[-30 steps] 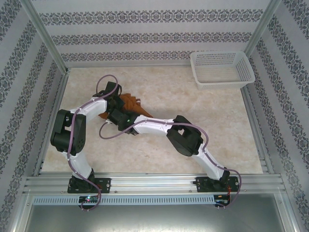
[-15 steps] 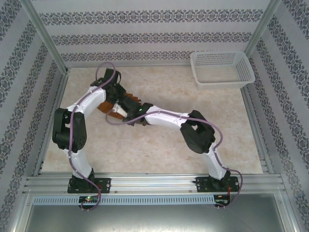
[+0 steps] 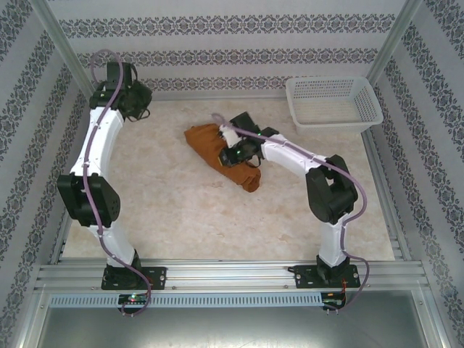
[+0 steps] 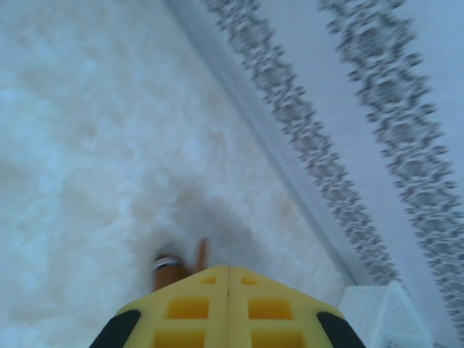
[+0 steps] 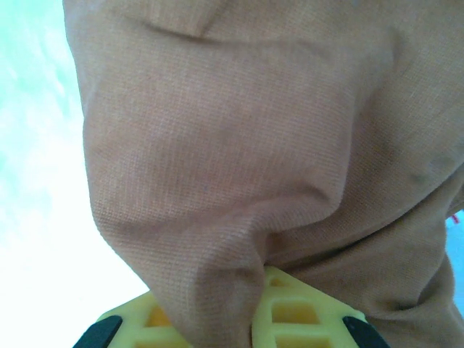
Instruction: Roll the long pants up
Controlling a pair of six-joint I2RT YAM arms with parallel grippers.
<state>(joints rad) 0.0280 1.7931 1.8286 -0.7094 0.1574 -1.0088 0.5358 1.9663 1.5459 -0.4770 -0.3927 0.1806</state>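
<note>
The long pants (image 3: 206,141) lie as a bunched rust-brown heap in the middle of the table, one end trailing toward the front right. My right gripper (image 3: 235,154) sits on top of the heap. In the right wrist view a fold of the pants (image 5: 217,145) is pinched between the yellow fingers (image 5: 290,312) of the right gripper (image 5: 257,290). My left gripper (image 3: 141,101) is raised near the far left corner, apart from the cloth. Its yellow fingers (image 4: 188,308) are pressed together at the left gripper's tip (image 4: 228,272), with a blurred bit of the pants (image 4: 170,274) far beyond.
A white plastic basket (image 3: 333,101) stands at the back right corner, and its edge (image 4: 384,319) shows in the left wrist view. Patterned walls and metal rails close in the table (image 3: 167,217) on three sides.
The left arm has pulled away from the pants and swung up to the far left corner. The right gripper has shut on the cloth and dragged the heap to the right.
</note>
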